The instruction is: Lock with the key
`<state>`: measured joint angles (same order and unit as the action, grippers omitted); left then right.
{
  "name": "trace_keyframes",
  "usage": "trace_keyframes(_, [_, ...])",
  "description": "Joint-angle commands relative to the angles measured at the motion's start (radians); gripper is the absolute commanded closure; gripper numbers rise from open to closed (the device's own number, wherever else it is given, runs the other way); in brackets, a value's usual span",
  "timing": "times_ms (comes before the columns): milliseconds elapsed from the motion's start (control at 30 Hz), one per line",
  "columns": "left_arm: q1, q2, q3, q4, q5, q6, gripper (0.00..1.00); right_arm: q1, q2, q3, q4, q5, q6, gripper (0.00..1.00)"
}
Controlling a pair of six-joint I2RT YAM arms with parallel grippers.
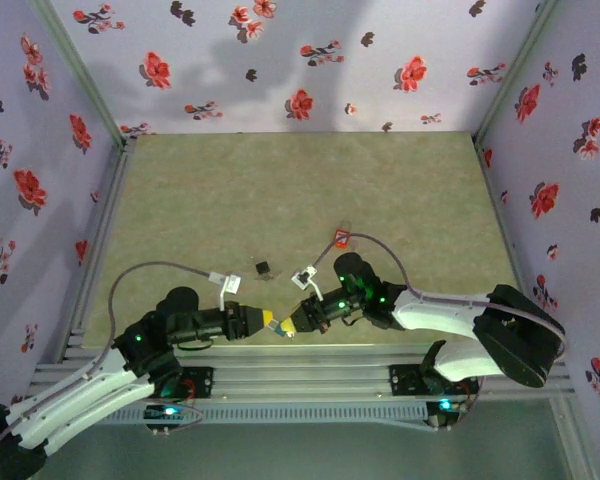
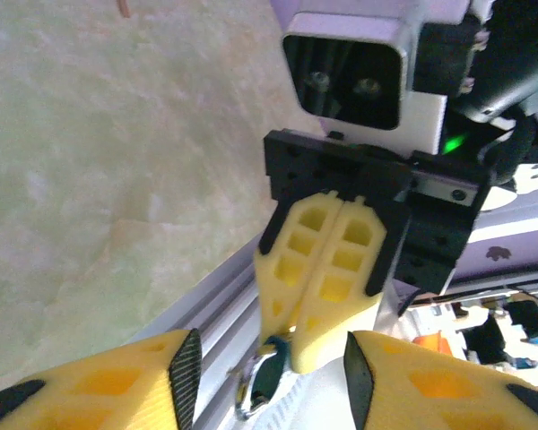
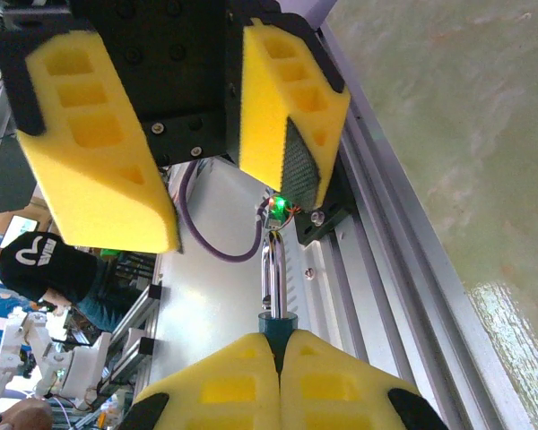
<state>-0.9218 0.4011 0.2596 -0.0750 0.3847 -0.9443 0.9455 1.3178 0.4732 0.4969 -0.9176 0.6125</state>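
Well above the desk, close to its near edge, the two arms met tip to tip. The right end effector [image 1: 294, 327] was clamped on a small teal padlock [image 3: 275, 324]; in its own wrist view the two yellow foam fingers [image 3: 224, 385] pressed together around the lock body, with the silver shackle [image 3: 272, 269] sticking out beyond the fingertips toward the other arm. The left end effector [image 1: 273, 322] faced it with its jaws apart and nothing held between them. Seen from the left wrist, its black-padded fingers [image 2: 185, 363] stood on either side of the right end effector's closed tips, and the padlock [image 2: 267, 381] sat in the gap between them without touching either pad. Farther out on the green desk surface lay a small dark object [image 1: 263, 267], well apart from both arms and too small to identify. A red tag [image 1: 341, 238] lay beyond it.
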Motion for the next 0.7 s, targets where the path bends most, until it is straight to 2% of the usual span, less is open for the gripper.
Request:
trace_keyframes(0, [0.014,0.010,-0.023,0.097,0.087,-0.021,0.55,0.007,-0.003,0.031,0.008,-0.023,-0.011,1.00])
trace_keyframes(133, [0.015,0.008,-0.030,0.102,0.126,-0.027,0.56,0.006,-0.004,0.030,0.008,-0.021,-0.012,1.00])
trace_keyframes(467, [0.019,0.002,-0.038,0.072,0.145,-0.015,0.57,0.009,-0.001,0.030,0.009,-0.025,-0.012,1.00])
trace_keyframes(667, [0.029,0.002,-0.031,0.049,0.156,-0.002,0.66,0.013,-0.002,0.030,0.017,-0.036,-0.011,1.00])
